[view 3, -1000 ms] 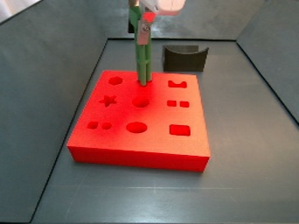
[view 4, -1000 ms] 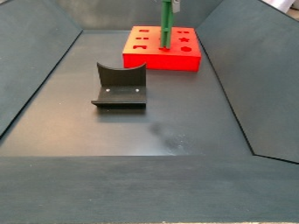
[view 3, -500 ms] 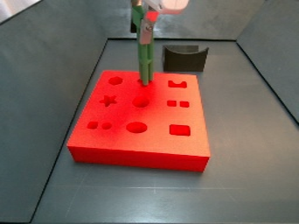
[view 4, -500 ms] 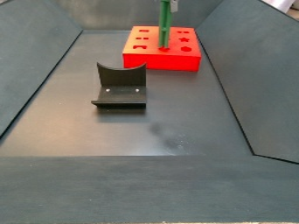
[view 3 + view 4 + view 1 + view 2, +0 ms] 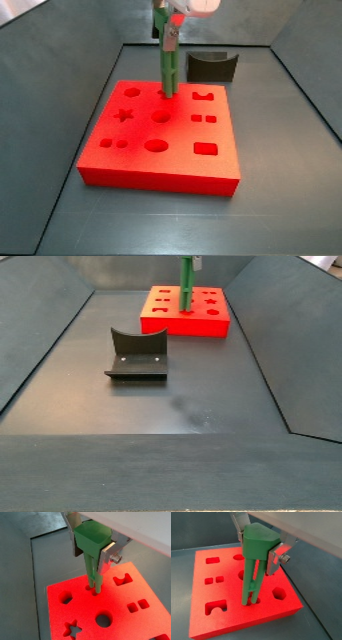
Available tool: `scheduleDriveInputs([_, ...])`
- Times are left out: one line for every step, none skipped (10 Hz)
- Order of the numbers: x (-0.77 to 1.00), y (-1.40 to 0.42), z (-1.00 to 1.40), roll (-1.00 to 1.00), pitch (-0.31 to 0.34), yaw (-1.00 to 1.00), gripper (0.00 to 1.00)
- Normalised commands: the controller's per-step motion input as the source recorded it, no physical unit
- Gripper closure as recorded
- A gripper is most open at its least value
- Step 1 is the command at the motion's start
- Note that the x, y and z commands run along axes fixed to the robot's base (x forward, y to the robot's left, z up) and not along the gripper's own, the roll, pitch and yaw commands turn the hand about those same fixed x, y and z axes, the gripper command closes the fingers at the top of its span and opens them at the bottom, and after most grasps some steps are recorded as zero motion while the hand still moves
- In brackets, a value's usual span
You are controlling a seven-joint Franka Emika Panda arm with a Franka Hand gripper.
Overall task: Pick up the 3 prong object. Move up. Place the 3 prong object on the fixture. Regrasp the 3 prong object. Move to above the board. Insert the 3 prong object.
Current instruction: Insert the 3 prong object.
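The grey surface [image 5: 160,215] is walled on its sides in both side views. The red board [image 5: 167,155] is laid flat on it, its top cut with a star [image 5: 124,114], circles and squares. The dark fixture [image 5: 136,354] is set on the surface well apart from the board in a side view; in another side view it [image 5: 211,66] is seen just behind the board's far edge. The pincer [image 5: 168,30] is held above the far part of the board and is closed on the upper end of the green peg [image 5: 168,70]. In both wrist views the silver fingers [image 5: 274,561] are pressed against the peg's [image 5: 256,559] wide top. The peg [image 5: 91,559] is held upright, its prongs reaching down close to small holes in the board [image 5: 133,619].
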Motion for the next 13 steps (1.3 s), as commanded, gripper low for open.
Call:
scheduleDriveInputs([-0.01,0.0,0.0,0.0,0.0,-0.03,1.0])
scheduleDriveInputs([-0.05,0.0,-0.01,0.0,0.0,-0.04,1.0])
scheduleDriveInputs([-0.03,0.0,-0.01,0.0,0.0,-0.04,1.0])
scheduleDriveInputs([-0.03,0.01,-0.03,0.0,0.0,-0.03,1.0])
scheduleDriveInputs([-0.03,0.0,-0.04,0.0,0.0,-0.03,1.0])
scheduleDriveInputs([-0.03,0.0,-0.05,0.0,0.0,-0.02,1.0])
scheduleDriveInputs([0.0,0.02,-0.05,0.0,0.0,-0.01,1.0])
scheduleDriveInputs([-0.02,0.01,-0.06,0.0,0.0,0.0,1.0])
scheduleDriveInputs([0.0,0.0,-0.1,0.0,0.0,0.0,1.0])
scheduleDriveInputs([0.03,0.03,-0.37,0.0,0.0,-0.01,1.0])
scheduleDriveInputs([0.25,0.09,-0.67,-0.03,0.087,0.0,1.0])
scheduleDriveInputs([0.29,0.19,-0.78,-0.11,0.157,0.0,1.0])
scheduleDriveInputs([0.24,0.15,-0.75,-0.06,0.223,-0.02,1.0])
